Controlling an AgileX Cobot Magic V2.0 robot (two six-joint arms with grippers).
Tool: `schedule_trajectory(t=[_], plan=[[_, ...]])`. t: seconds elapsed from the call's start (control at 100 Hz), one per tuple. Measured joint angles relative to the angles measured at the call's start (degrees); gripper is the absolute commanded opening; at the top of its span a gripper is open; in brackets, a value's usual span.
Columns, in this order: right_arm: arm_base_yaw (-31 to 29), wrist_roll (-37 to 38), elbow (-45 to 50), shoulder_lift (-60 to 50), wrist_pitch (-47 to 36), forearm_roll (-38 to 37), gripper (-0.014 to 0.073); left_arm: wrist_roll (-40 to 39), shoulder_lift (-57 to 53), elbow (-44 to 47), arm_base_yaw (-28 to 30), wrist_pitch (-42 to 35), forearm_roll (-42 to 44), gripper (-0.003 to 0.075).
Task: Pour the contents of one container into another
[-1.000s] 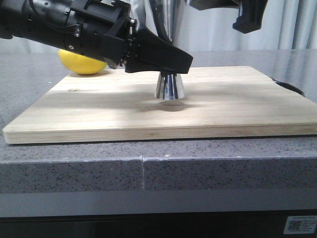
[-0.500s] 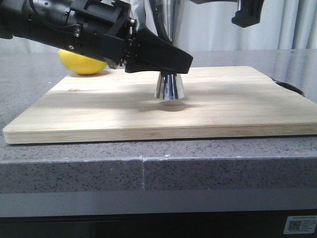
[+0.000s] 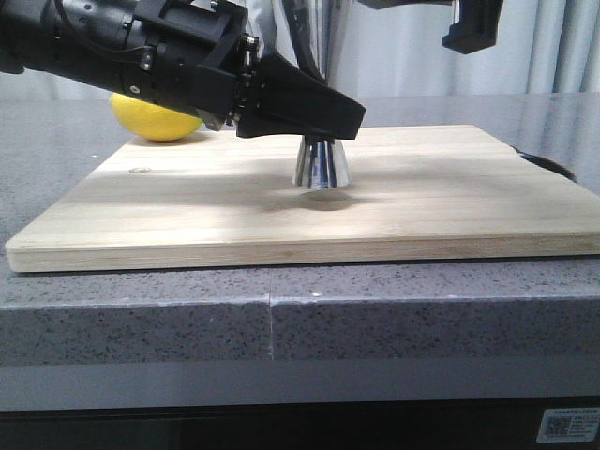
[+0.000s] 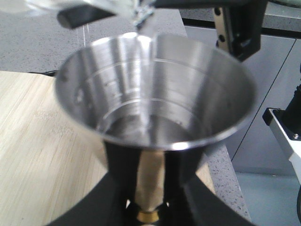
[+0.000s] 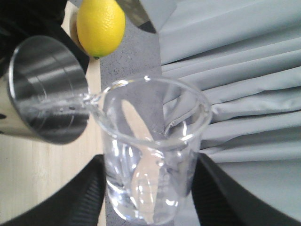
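Note:
The steel jigger stands on the wooden board, its upper cup partly hidden behind my left gripper, which is shut on its waist. From the left wrist, the jigger's cup opens wide with clear liquid in its bottom. A thin stream falls into it from the glass beaker's lip. My right gripper is shut on the clear beaker, tipped with its lip over the jigger's rim. In the front view only a black part of the right arm shows at the top.
A yellow lemon lies behind the board's far left corner, also in the right wrist view as the lemon. Grey curtains hang behind. A dark round object sits at the board's right edge. The counter edge runs close in front.
The right arm's black part at the top shifted slightly left, then back right. The left gripper and jigger have not moved.

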Motion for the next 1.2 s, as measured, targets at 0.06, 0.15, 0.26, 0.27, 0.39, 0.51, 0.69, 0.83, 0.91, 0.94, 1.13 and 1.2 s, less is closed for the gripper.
schedule_trajectory(t=[0.06,0.15,0.26,0.27,0.39,0.51,0.69,0.83,0.91,0.94,1.13,1.2], plan=[[0.0,0.0,0.0,0.0,0.0,0.0,0.0318,0.0,0.0,0.0,0.0,0.0,0.0,-0.0011],[0.0,0.0,0.0,0.0,0.0,-0.3,0.0318,0.0,0.0,0.0,0.0,0.0,0.0,-0.0011],[0.0,0.0,0.0,0.0,0.0,-0.9,0.0318,0.0,0.0,0.0,0.0,0.0,0.0,-0.0011],[0.0,0.0,0.0,0.0,0.0,-1.0,0.0318,0.0,0.0,0.0,0.0,0.0,0.0,-0.0011],[0.0,0.0,0.0,0.0,0.0,-1.4,0.0318,0.0,0.0,0.0,0.0,0.0,0.0,-0.0011],[0.0,-0.1,0.0,0.0,0.0,-1.5,0.0318,0.0,0.0,0.0,0.0,0.0,0.0,-0.0011],[0.0,-0.1,0.0,0.0,0.0,-1.9,0.0318,0.0,0.0,0.0,0.0,0.0,0.0,-0.0011],[0.0,-0.1,0.0,0.0,0.0,-2.6,0.0318,0.0,0.0,0.0,0.0,0.0,0.0,-0.0011],[0.0,-0.1,0.0,0.0,0.0,-2.8,0.0318,0.0,0.0,0.0,0.0,0.0,0.0,-0.0011],[0.0,-0.1,0.0,0.0,0.0,-2.9,0.0318,0.0,0.0,0.0,0.0,0.0,0.0,-0.0011],[0.0,-0.1,0.0,0.0,0.0,-3.1,0.0318,0.0,0.0,0.0,0.0,0.0,0.0,-0.0011],[0.0,-0.1,0.0,0.0,0.0,-3.2,0.0318,0.0,0.0,0.0,0.0,0.0,0.0,-0.0011]])
